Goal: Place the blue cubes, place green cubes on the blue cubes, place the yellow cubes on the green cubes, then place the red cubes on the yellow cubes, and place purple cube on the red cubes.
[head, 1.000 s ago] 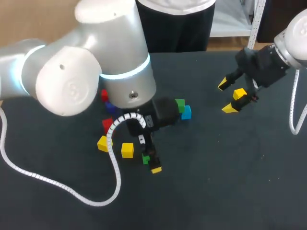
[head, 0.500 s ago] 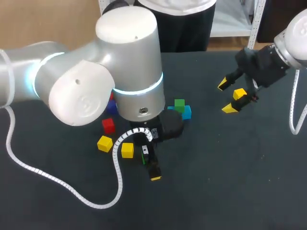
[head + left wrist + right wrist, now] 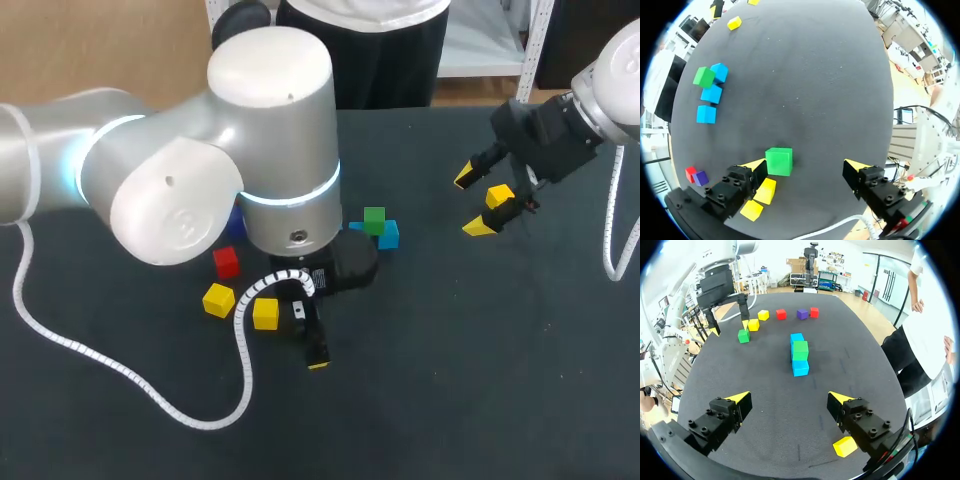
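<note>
My left gripper (image 3: 805, 165) stands open low over the table, a loose green cube (image 3: 778, 161) between its fingers, close to one fingertip. In the head view this gripper (image 3: 308, 345) hides that cube. Three blue cubes (image 3: 711, 93) lie in a row farther out, and a second green cube (image 3: 374, 217) sits on one of them. Two yellow cubes (image 3: 265, 313) lie beside the left gripper, with a red cube (image 3: 227, 262) behind them. A purple cube (image 3: 802, 314) lies between two red ones. My right gripper (image 3: 480, 203) hangs open at the back right above a third yellow cube (image 3: 500, 195).
The left arm's big grey body (image 3: 250, 150) and its white cable (image 3: 150, 395) cover much of the table's left half (image 3: 90, 420). Dark table surface (image 3: 470, 350) stretches across the front and right.
My left arm's body has swung to the right and its gripper has shifted slightly toward the front, covering the loose green cube in the head view. The right arm has stayed put.
</note>
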Controlling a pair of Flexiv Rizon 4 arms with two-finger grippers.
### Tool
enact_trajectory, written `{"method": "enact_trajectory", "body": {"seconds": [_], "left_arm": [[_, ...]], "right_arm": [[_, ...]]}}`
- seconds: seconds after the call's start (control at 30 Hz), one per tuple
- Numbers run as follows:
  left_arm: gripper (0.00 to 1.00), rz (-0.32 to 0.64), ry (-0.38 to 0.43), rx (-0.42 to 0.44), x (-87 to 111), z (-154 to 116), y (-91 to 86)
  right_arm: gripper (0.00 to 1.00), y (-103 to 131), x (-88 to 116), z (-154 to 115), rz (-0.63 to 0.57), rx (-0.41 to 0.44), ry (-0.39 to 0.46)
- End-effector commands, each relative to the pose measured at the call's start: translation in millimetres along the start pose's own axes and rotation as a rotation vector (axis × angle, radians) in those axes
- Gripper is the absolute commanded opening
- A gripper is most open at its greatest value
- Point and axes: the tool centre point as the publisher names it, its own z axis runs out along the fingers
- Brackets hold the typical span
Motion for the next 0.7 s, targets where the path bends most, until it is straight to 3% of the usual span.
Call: {"method": "enact_trajectory", "body": {"seconds": [0.03,0.3,0.7], "left_arm": [[1.0,0.001,0.007,-0.001,-0.4,4.2,10.5],[1.0,0.019,0.013,-0.022,-2.6,2.9,24.2],[1.0,0.013,0.007,-0.001,-8.8,10.8,24.7]], "right_arm": [[1.0,0.4,0.2,-0.3,-0.001,0.0,-0.002],[1.0,0.4,0.2,-0.3,-0.001,0.0,-0.002],[1.0,0.4,0.2,-0.3,-0.001,0.0,-0.002]]}}
